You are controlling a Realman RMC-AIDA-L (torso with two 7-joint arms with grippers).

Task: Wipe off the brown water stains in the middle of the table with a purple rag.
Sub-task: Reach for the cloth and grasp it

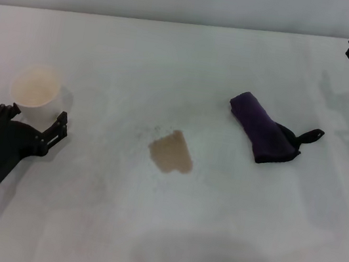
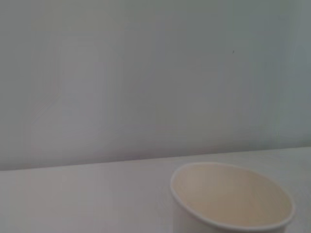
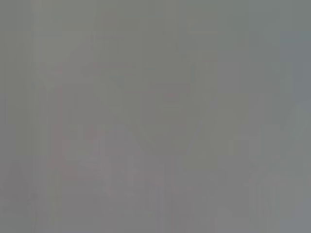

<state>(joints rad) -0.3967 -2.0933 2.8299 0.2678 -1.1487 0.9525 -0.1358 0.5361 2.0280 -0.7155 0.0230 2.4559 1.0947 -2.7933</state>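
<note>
We see a matt white table (image 1: 173, 57) with faint grey smudges, a soft dark purple cloth rag (image 1: 262, 130) with a black edge, a thin tan-brown liquid stain (image 1: 171, 152) lying flat, a cream paper cup (image 1: 36, 87) smooth inside, matt black hard grippers.

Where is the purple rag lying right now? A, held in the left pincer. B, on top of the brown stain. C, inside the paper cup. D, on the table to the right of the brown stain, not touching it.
D: the purple rag lies on the table to the right of the brown stain, with bare tabletop between them.
</note>
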